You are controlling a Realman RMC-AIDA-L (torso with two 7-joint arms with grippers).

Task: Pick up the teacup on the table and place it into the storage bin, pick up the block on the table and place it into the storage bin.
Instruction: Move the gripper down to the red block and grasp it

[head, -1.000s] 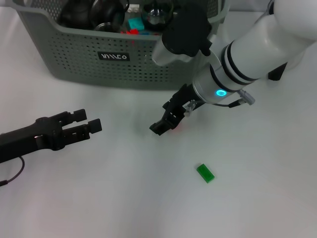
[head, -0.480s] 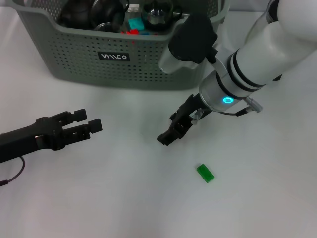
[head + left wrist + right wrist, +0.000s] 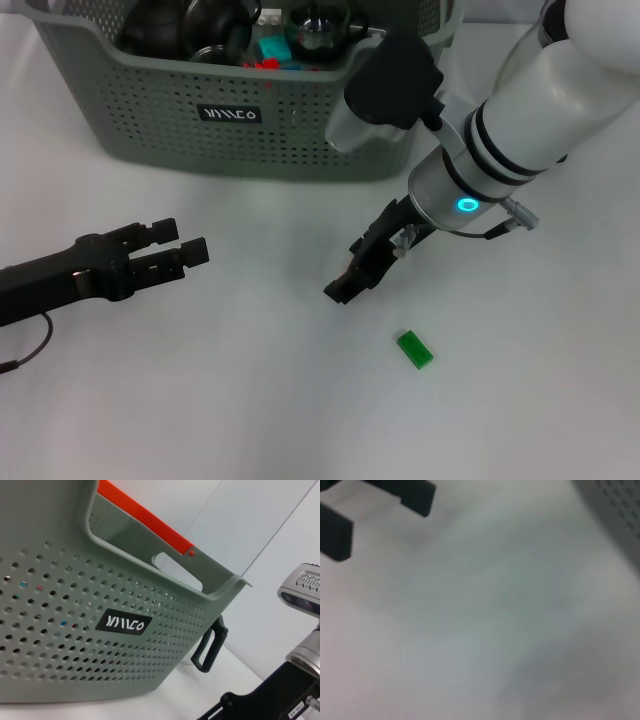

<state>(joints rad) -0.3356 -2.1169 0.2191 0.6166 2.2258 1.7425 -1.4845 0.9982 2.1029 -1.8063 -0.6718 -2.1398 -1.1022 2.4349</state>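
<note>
On the white table [image 3: 200, 400] in the head view, the green block [image 3: 415, 349] lies alone, just beside and below the right pincer [image 3: 345, 285], which hangs low over the surface; whether its fingers are parted cannot be told here. The left pincer [image 3: 175, 248] rests well apart to the left, its two fingers spread and empty. The storage bin [image 3: 150, 110] stands at the far edge and holds dark glassware and small coloured pieces; no teacup is left on the table, so that half of the task looks done, and the block remains.

In the left wrist view, the storage bin's perforated wall and black label fill the picture, with the right arm [image 3: 280, 690] at the edge.

In the right wrist view, only blurred table, the left pincer's fingertips [image 3: 417, 495] and a corner of the storage bin show; the block is not visible.
</note>
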